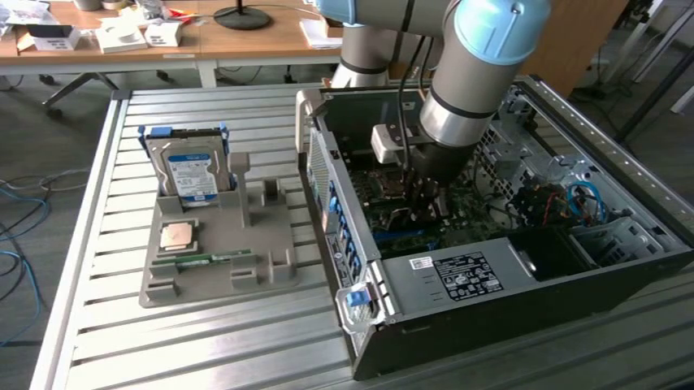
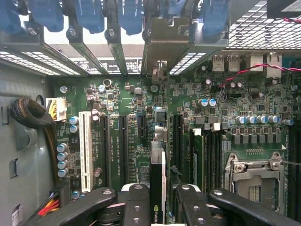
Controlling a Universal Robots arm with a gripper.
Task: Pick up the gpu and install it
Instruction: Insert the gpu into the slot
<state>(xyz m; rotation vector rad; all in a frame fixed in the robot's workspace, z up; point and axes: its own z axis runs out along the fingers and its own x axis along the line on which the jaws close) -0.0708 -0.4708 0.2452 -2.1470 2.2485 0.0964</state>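
Now upright gpu, clamped between jaws, stands among motherboard slots.

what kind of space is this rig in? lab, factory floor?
Looks like a lab or workshop bench for PC assembly, not a factory line. An open computer case sits on a slatted metal table, a grey fixture holds a hard drive, and cluttered wooden desks stand behind.

A robotics lab or workshop: an open computer case lies on a slatted aluminium table, with cluttered wooden desks behind and loose cables on the floor.
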